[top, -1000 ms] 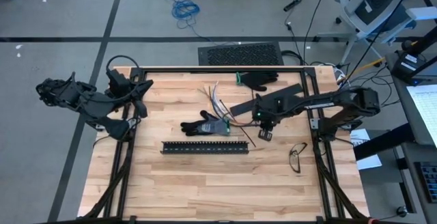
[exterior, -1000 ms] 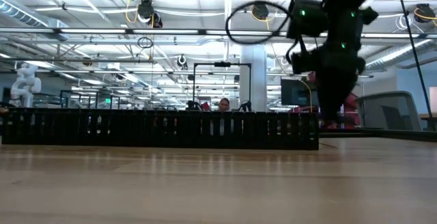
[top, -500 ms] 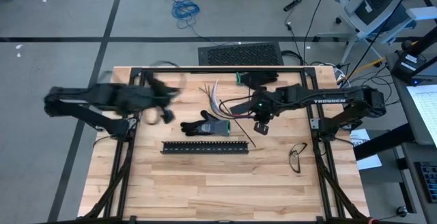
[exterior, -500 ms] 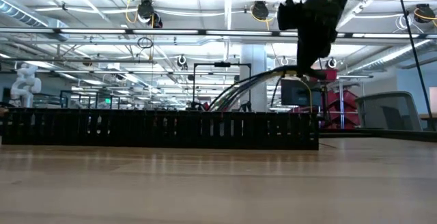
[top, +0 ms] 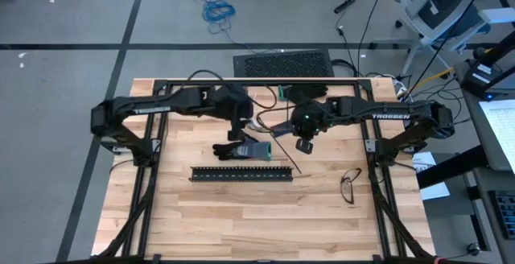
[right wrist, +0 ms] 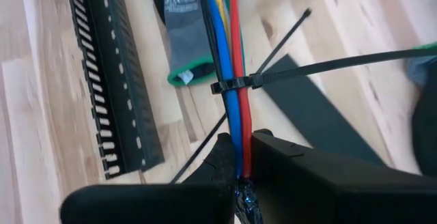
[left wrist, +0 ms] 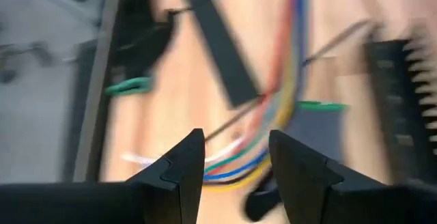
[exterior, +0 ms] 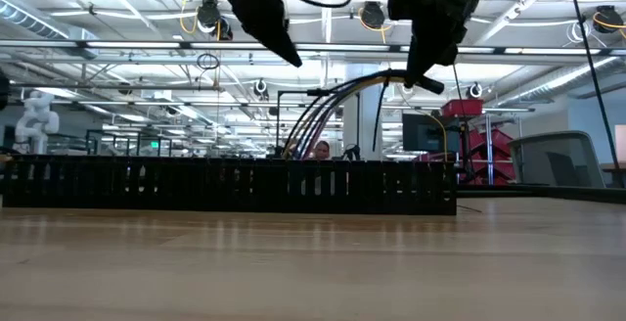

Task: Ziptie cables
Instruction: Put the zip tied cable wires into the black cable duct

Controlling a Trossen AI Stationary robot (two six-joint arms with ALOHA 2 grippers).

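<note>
A: How far along is it?

B: A thin black zip tie [right wrist: 229, 85] already rings the cables [right wrist: 229, 60], but its long tail sticks out, so cinching and trimming look left.

A: And the claws?

B: The right claw [right wrist: 239, 157] is clenched on the bundle's end, upper centre of the high view, above the worktop [top: 225, 208]. The left claw [left wrist: 235, 157] hovers released over the glossy, flexible wires. A rigid slotted channel [top: 240, 173] lies below.

Bright overhead lighting, left wrist view blurred
</note>
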